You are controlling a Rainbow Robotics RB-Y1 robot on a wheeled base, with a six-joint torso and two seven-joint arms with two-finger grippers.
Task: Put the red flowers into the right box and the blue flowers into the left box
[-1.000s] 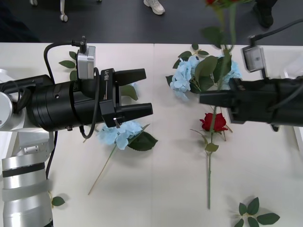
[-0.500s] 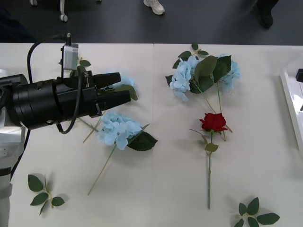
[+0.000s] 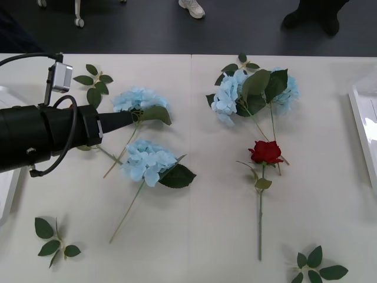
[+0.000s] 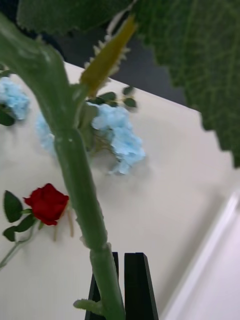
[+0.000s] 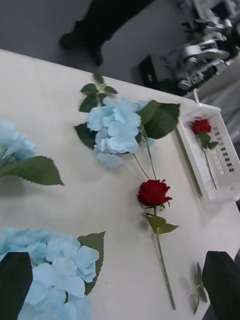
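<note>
Fingers (image 5: 14,285) of our left gripper (image 5: 117,287) stand apart above a blue flower (image 5: 55,265); our right gripper (image 4: 122,287) pinches a red flower's stem (image 4: 75,185); another red flower (image 5: 201,126) lies in the right box (image 5: 192,155).

Loose leaf sprigs (image 3: 53,237) (image 3: 318,268) (image 3: 94,79) on white table (image 3: 194,236); shoe (image 3: 192,7) on dark floor beyond.

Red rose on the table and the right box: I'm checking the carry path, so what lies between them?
Bare tabletop. In the front view nothing lies between the red rose and the right box; the left wrist view shows the same.
</note>
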